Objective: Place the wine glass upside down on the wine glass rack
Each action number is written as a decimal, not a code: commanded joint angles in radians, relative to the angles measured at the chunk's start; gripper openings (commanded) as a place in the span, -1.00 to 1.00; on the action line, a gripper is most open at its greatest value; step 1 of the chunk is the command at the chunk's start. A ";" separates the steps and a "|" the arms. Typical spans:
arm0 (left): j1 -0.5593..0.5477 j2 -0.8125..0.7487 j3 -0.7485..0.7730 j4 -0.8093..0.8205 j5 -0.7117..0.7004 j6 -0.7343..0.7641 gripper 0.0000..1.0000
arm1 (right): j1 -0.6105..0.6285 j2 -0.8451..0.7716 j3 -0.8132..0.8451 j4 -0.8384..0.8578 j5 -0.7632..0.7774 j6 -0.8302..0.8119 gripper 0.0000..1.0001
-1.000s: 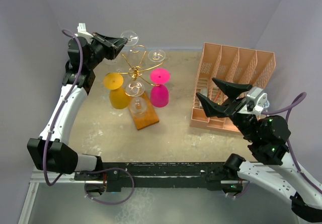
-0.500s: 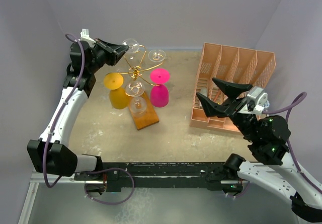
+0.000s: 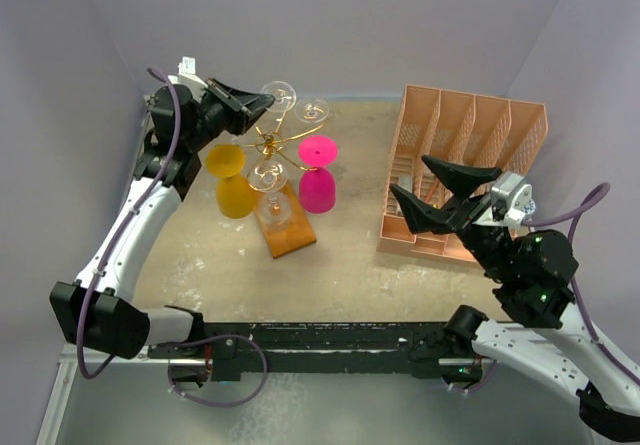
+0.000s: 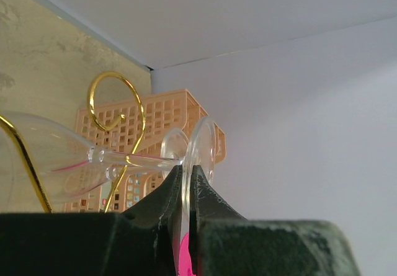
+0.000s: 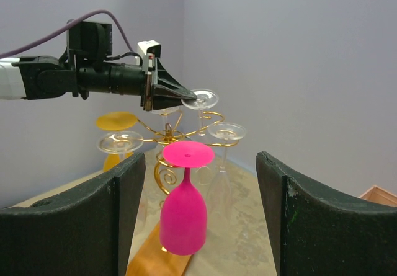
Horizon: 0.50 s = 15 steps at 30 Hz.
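right now your left gripper clamps the foot of the wine glass, upside down at a far curl of the wine glass rack. your right gripper hangs spread wide.

Count: wine glasses x6 total.
- clear wine glass x4: rear-left, rear-right, front, one behind the left gripper
- pink wine glass x1
- yellow wine glass x1

Gold wire wine glass rack x1. Salmon slotted organizer x1. YAM arms x2: left arm, right arm.
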 commanded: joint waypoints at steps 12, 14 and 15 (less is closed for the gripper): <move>-0.047 0.102 0.146 0.038 -0.063 0.065 -1.00 | 0.001 -0.063 -0.022 0.018 0.056 0.018 0.48; -0.047 0.113 0.171 0.033 -0.074 0.069 -1.00 | 0.001 -0.072 -0.025 0.016 0.065 0.020 0.48; -0.047 0.118 0.182 0.026 -0.083 0.073 -1.00 | 0.001 -0.079 -0.029 0.016 0.067 0.021 0.48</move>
